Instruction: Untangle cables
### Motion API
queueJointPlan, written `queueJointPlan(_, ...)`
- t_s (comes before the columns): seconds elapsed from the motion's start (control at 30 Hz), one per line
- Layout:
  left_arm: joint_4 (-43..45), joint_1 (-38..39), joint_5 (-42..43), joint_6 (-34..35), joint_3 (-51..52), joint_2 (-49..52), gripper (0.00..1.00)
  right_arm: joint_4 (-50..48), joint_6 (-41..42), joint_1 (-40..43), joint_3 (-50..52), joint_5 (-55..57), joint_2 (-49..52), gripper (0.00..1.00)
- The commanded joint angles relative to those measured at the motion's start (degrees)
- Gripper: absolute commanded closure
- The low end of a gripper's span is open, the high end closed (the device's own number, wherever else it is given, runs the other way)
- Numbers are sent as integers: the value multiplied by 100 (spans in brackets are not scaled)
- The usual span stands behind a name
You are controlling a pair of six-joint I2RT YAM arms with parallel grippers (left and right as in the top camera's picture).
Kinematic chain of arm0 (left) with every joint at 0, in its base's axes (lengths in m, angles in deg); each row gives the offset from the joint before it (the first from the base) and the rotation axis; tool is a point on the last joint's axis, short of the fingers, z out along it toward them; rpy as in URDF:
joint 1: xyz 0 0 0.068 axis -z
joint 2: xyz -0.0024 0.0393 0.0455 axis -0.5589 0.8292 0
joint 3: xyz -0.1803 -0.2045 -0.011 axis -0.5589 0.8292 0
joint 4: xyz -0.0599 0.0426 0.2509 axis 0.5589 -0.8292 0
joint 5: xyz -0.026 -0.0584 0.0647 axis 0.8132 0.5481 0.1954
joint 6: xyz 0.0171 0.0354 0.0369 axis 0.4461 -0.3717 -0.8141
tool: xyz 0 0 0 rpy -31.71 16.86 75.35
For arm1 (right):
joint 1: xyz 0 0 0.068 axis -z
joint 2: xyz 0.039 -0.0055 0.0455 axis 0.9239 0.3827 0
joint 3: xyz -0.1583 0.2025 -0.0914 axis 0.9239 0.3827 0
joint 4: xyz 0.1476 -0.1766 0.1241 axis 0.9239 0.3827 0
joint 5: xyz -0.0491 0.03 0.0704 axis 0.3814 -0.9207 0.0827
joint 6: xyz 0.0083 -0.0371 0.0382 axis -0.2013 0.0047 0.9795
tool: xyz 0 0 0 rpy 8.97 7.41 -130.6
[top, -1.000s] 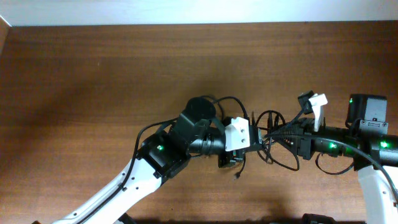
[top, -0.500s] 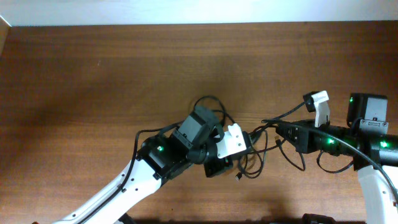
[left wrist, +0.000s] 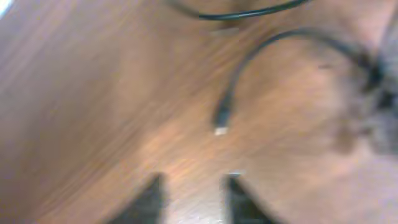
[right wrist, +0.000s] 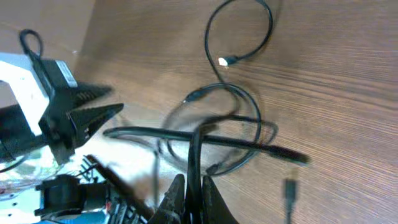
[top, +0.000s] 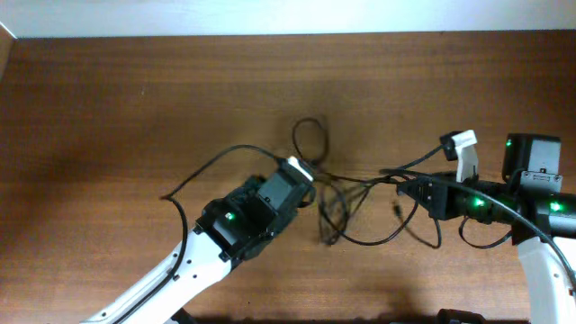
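Observation:
Thin black cables (top: 346, 209) lie loosely tangled on the brown table between my two arms, with one loop (top: 310, 137) lying further back. My right gripper (top: 402, 187) is shut on one cable (right wrist: 194, 155), which runs up from its jaws (right wrist: 193, 196) to a taut strand (right wrist: 205, 138) crossing the tangle. A metal-tipped plug (right wrist: 222, 61) ends the far loop. My left gripper (top: 301, 171) is open and empty; in its blurred wrist view its fingers (left wrist: 196, 190) hang over bare wood, short of a plug end (left wrist: 221, 122).
The thicker wire of the left arm (top: 193, 168) bulges out to the left. A loose plug (top: 397, 209) hangs near the right gripper. The right arm's body (top: 531, 193) sits at the right edge. The table's back edge (top: 270, 36) meets a white wall.
My left gripper has pulled back left out of the tangle and is now empty. The cables have spread out, with one loop now lying further back. The right gripper has closed on a cable.

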Motion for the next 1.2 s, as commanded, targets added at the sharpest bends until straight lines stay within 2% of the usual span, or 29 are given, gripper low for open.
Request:
queueJointPlan(0.0, 35, -11, -678, 323, 26, -24, 1, -26, -13, 22, -57, 83, -48, 96)
queueJointPlan(0.1, 92, -11, -511, 326, 26, -24, 1, -24, -13, 22, -57, 81, -48, 96)
queueJointPlan(0.3, 876, -11, 885, 321, 26, -24, 1, -24, -11, 22, -57, 76, -48, 96)
queueJointPlan(0.33, 979, -11, 1150, 319, 26, -24, 1, -31, 63, 22, -57, 81, -48, 85)
queueJointPlan(0.4, 1178, -11, 1757, 195, 26, -24, 1, -289, 365, 22, -90, 81, -48, 40)
queueJointPlan(0.47, 1370, -11, 2509, -225, 26, -24, 1, -579, 813, 22, -260, 79, -48, 24)
queueJointPlan(0.53, 1523, -11, 2946, -378, 26, -24, 1, -632, 866, 22, -654, 79, -50, 22)
queueJointPlan(0.67, 1528, -11, 2935, -380, 26, -24, 1, -479, 861, 22, -841, 181, -66, 22)
queueJointPlan(0.87, 1523, -11, 2750, -376, 26, -24, 1, 529, 809, 20, -839, 1012, -63, 22)
queueJointPlan(0.93, 1521, -11, 2750, -374, 26, -24, 1, 809, 470, 15, -839, 1165, -59, 22)
queueJointPlan(1.03, 1523, -24, 2747, -372, 26, -24, 1, 896, 470, 15, -802, 1355, -52, 22)
queueJointPlan(1.17, 1521, -634, 2837, -50, 26, -24, 1, 894, 470, 15, -750, 1353, -46, 22)
